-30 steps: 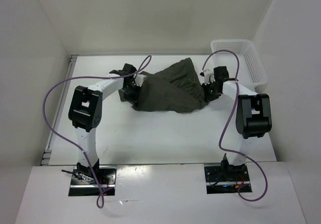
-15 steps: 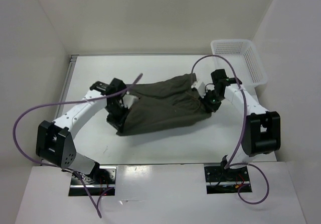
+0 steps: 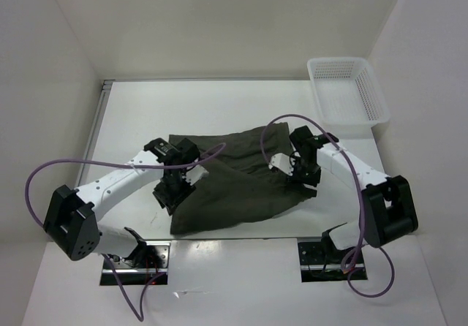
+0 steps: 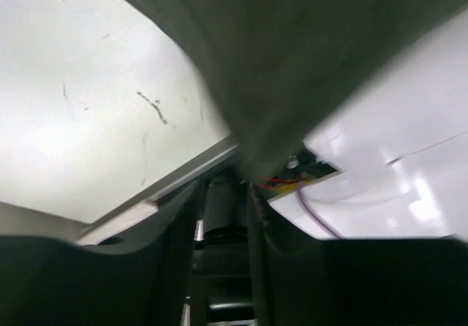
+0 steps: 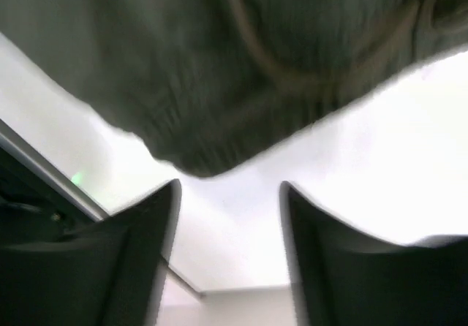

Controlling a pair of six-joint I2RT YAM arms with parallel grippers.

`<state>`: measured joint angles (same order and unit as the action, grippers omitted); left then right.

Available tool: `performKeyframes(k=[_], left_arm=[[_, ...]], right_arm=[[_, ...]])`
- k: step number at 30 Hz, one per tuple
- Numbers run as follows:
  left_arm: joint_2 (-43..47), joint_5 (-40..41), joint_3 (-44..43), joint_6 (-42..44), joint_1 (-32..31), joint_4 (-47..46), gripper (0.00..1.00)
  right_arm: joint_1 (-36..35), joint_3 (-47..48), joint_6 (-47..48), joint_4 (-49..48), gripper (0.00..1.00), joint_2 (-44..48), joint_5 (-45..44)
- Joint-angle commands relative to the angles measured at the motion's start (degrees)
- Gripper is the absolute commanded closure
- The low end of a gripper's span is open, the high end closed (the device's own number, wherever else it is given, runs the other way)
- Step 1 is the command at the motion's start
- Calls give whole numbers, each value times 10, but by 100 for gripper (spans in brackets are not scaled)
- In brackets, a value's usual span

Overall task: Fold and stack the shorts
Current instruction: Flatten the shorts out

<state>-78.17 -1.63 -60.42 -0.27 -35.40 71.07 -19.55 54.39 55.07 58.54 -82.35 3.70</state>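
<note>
Shorts [image 3: 241, 183]: olive, crumpled, lying on table [image 3: 146, 114] near its front edge, between the arms. Left gripper [image 3: 174, 192]: at the left edge of the fabric. Right gripper [image 3: 292, 171]: fingers spread, fabric just beyond their tips. Basket [image 3: 382, 107]: far right corner.

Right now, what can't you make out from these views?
1) Left gripper open or shut: too small in top view; left wrist view blurred, shorts covering its upper part.
2) Shorts' waistband and leg openings: top view, folds hide them; right wrist view motion-blurred.
</note>
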Motion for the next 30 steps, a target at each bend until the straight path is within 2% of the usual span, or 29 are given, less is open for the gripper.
performKeyframes(k=[1, 2, 3, 6, 8, 9, 10, 12, 14, 15, 16, 17, 18, 20, 21, 24, 30], left_arm=[[4, 32, 7, 3, -14, 35, 53], [9, 32, 7, 3, -14, 35, 53], [14, 32, 7, 3, -14, 35, 53], [39, 15, -6, 3, 26, 8, 53], [20, 20, -28, 3, 100, -80, 53], [1, 20, -42, 3, 129, -115, 53], [-49, 12, -64, 3, 187, -174, 53], [-139, -6, -157, 3, 240, -218, 52], [-194, -39, -225, 3, 294, -250, 50], [-245, -51, -289, 3, 306, -255, 48], [-270, -64, -318, 3, 315, -255, 48], [-293, -87, -345, 3, 322, -255, 44], [-331, -98, -387, 3, 329, -255, 43], [-361, -106, -413, 3, 329, -261, 42], [-385, -106, -420, 3, 329, -268, 41], [-425, -106, -437, 3, 329, -273, 38], [-483, -106, -448, 3, 313, -273, 37]], right_arm=[[-7, -13, -10, -20, 14, 63, -70], [-7, -3, -19, -26, 5, 79, -62], [-7, 23, -26, -26, 0, 95, -50], [5, 89, -69, -62, 0, 139, 13], [5, 113, -126, -117, 0, 127, 49], [5, 135, -145, -169, 0, 111, 59], [5, 148, -166, -195, 0, 90, 65], [12, 178, -216, -268, 2, 21, 71], [35, 207, -245, -308, 8, -25, 78], [46, 221, -268, -318, 8, -79, 83], [57, 239, -284, -323, 8, -109, 83], [81, 284, -305, -324, 8, -140, 92], [94, 311, -347, -303, 8, -209, 107], [123, 395, -391, -285, 9, -274, 118], [123, 406, -416, -285, 15, -313, 118], [117, 412, -424, -309, 18, -330, 82], [117, 405, -442, -309, 18, -363, 89]])
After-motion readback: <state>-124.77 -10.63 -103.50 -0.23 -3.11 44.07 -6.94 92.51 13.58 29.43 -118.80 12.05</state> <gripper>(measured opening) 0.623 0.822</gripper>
